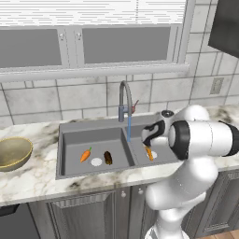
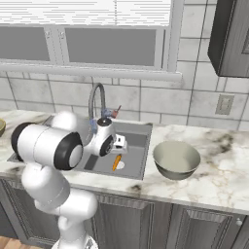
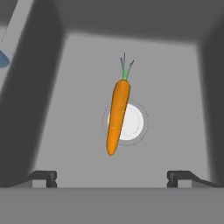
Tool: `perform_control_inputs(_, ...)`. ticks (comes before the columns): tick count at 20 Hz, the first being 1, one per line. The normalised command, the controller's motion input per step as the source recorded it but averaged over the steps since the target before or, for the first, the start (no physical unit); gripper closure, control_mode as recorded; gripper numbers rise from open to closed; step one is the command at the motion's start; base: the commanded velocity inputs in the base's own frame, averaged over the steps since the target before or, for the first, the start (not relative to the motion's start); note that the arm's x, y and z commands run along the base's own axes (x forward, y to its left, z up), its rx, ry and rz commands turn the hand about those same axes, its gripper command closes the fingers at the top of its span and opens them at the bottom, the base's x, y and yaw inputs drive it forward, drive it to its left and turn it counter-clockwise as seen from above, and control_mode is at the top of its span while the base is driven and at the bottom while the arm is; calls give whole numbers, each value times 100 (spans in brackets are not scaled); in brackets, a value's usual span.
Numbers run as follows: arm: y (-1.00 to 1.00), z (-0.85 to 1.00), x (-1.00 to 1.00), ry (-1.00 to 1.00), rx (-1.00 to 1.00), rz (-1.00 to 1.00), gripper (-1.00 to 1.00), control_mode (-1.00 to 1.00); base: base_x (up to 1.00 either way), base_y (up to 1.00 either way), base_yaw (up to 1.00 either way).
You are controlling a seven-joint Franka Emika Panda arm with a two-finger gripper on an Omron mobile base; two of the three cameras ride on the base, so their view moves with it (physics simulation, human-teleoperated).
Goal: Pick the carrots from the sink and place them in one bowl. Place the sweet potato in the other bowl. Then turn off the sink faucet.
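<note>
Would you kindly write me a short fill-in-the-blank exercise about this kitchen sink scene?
1. The orange tapered carrot under the open gripper lies across the round pale ____.
2. The dark brown oblong sweet potato shares its basin with one ____.
3. A blue stream of ____ runs from the grey gooseneck faucet.
4. The grey metallic bowl stands on the marble ____.

Missing words: drain; carrot; water; counter

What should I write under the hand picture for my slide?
Open fingers hover above a carrot lying across the pale drain in the sink.
</note>
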Motion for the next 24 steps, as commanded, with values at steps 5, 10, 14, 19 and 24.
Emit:
perform_control_inputs(5,-2,-32,34,0,0,0,-100,-100,0,0,0)
perform_control_inputs(10,-3,-33,34,0,0,0,-100,-100,0,0,0)
perform_control_inputs(14,-2,-36,36,0,0,0,-100,-100,0,0,0)
perform_control_inputs(19,-7,-39,38,0,0,0,-100,-100,0,0,0)
perform_control_inputs(24,-15,-38,31,0,0,0,-100,-100,0,0,0)
